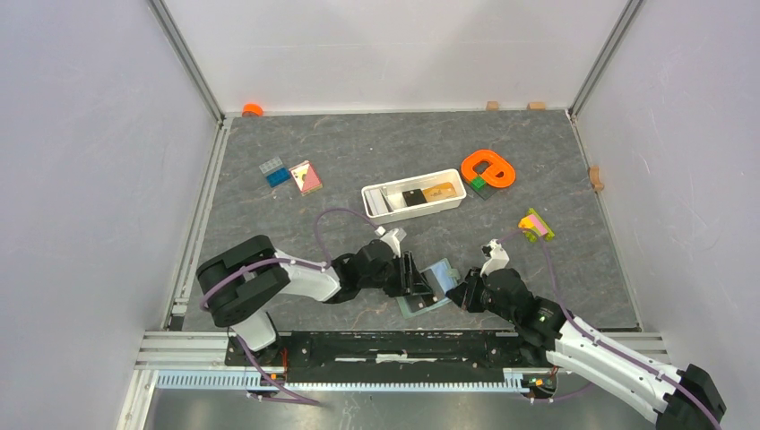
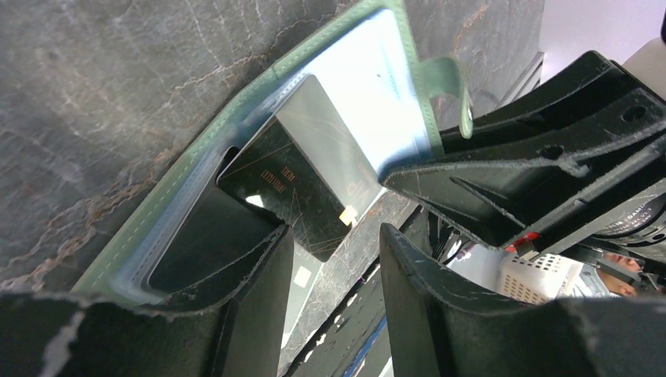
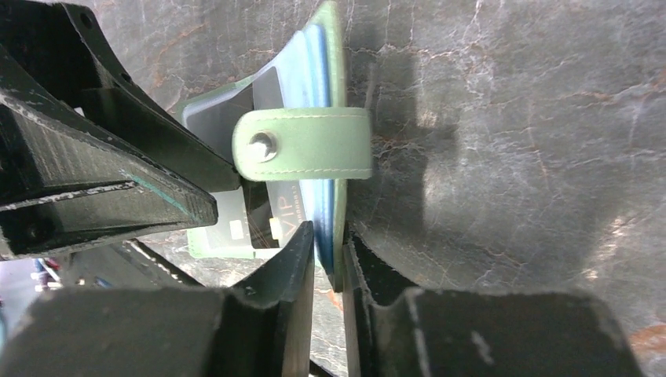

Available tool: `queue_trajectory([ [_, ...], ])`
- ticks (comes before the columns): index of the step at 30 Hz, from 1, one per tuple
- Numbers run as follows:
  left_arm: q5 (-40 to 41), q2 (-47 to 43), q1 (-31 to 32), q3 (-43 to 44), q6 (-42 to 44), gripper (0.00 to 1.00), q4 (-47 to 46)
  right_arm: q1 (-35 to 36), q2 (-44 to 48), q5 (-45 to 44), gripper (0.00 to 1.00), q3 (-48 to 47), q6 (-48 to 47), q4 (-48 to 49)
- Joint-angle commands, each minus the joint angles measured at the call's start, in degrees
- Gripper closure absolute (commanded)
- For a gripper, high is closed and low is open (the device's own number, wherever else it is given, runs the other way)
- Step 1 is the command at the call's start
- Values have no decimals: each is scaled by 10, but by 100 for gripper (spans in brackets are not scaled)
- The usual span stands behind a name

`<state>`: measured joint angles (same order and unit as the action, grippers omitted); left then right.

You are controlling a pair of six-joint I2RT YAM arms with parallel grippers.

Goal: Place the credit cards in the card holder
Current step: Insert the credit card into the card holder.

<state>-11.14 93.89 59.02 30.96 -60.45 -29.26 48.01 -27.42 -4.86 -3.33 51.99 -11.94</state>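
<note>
The sage-green card holder [image 1: 438, 274] lies open near the front edge, with its pale blue inside facing up. My right gripper [image 3: 330, 236] is shut on the edge of its right flap [image 3: 336, 102], holding that flap tilted up. The snap strap [image 3: 302, 143] hangs across the flap. A black credit card [image 2: 290, 188] sits partly inside a pocket of the card holder and also shows in the right wrist view [image 3: 271, 216]. My left gripper [image 2: 336, 239] is open and empty just over the near end of that card, and its left finger [image 2: 251, 275] is over the card holder's left half. A black card [image 1: 413, 196] and a tan card [image 1: 439, 190] lie in the white tray [image 1: 381, 204].
An orange ring toy [image 1: 488, 168] sits right of the tray. Blue and green bricks [image 1: 273, 170] and a pink-yellow tile [image 1: 306, 176] sit to its left. A yellow-pink block [image 1: 535, 224] lies at the right. The black rail [image 1: 394, 345] runs along the near edge.
</note>
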Motion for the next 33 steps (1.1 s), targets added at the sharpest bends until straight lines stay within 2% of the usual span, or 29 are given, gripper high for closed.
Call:
queue_trajectory([
  [1, 1, 31, 7, 11, 7, 47, 45, 2, 6, -30, 70, -18, -11, -85],
  [5, 5, 36, 7, 18, 13, 47, 56, 2, 9, -63, 46, -49, -29, -120],
  [8, 8, 38, 7, 20, 17, 47, 61, 2, 1, -82, 38, -66, -47, -132],
  [13, 11, 42, 7, 25, 25, 47, 66, 1, -25, -95, 45, -80, -68, -128],
  [24, 16, 59, 7, 43, 42, 48, 62, 2, -35, -93, 73, -70, -78, -99],
  [33, 8, 74, 7, 63, 52, 48, 31, 2, -33, -74, 79, -51, -69, -83],
])
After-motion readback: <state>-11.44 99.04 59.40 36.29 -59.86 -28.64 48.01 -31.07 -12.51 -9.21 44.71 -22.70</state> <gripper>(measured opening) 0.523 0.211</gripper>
